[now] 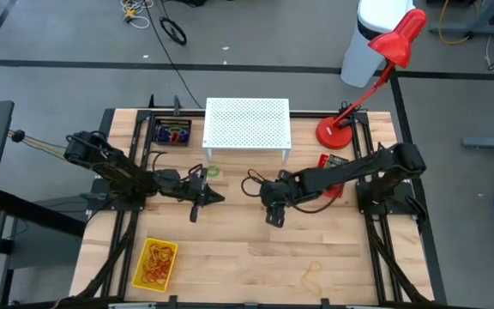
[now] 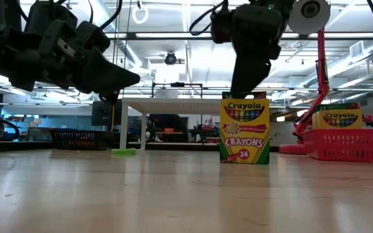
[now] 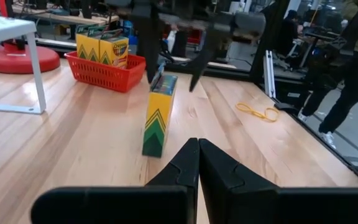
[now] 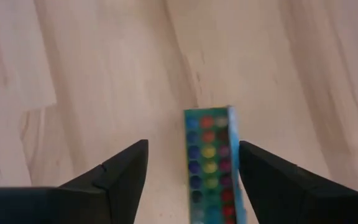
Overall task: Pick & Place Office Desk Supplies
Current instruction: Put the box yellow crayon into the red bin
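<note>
Standing upright (rainbow-dotted top), yellow-and-green crayon box (image 2: 245, 131) between right tool (image 4: 191, 165) fingers.

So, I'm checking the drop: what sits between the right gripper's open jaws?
The upright yellow-and-green crayon box stands between the right gripper's open jaws, its top showing in the right wrist view; it rests on the bare wooden table.

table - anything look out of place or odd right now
One rubber band lies loose on the bare wood near the front edge, apart from the yellow tray that holds the rest. The crayon box stands upright alone mid-table, the open right gripper above it.
</note>
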`<act>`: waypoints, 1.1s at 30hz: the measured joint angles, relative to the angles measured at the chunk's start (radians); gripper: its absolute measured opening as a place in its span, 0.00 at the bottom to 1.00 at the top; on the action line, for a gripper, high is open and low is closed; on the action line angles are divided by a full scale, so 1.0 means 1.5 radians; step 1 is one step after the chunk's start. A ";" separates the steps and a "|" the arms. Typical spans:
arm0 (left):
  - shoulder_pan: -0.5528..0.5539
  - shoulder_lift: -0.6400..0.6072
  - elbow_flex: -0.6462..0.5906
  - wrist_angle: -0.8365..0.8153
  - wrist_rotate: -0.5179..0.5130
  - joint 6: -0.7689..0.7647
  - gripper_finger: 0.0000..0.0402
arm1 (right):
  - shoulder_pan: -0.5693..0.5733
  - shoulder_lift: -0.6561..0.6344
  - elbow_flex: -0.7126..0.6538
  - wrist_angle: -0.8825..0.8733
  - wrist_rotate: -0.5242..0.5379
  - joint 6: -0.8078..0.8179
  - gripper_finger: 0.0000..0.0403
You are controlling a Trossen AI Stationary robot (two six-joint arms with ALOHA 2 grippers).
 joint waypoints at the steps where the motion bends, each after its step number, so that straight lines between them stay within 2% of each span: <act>1: 0.000 0.000 0.000 0.002 0.000 0.000 0.03 | 0.001 0.005 0.000 0.002 -0.001 -0.006 0.63; 6: 0.000 0.000 0.000 0.002 0.000 0.000 0.03 | 0.002 0.033 0.000 -0.003 -0.013 -0.010 0.62; 9: 0.000 0.000 0.000 0.002 0.000 0.000 0.03 | 0.001 0.044 0.000 -0.004 -0.017 -0.012 0.57; 17: 0.000 0.000 0.000 0.002 0.000 0.000 0.03 | 0.002 0.038 0.000 -0.003 -0.018 -0.012 0.26; 19: 0.000 0.000 0.000 0.002 0.000 0.000 0.03 | 0.002 0.034 0.000 -0.009 -0.017 -0.012 0.22; 23: 0.000 0.000 0.000 0.003 0.000 0.000 0.03 | 0.008 0.005 0.000 -0.044 -0.014 -0.010 0.23; 28: 0.000 0.000 0.000 0.001 0.000 0.000 0.03 | 0.030 -0.082 0.000 -0.203 -0.002 0.018 0.34; 33: 0.000 0.000 0.000 0.003 0.000 0.000 0.03 | 0.042 -0.194 0.000 -0.348 0.042 0.044 0.29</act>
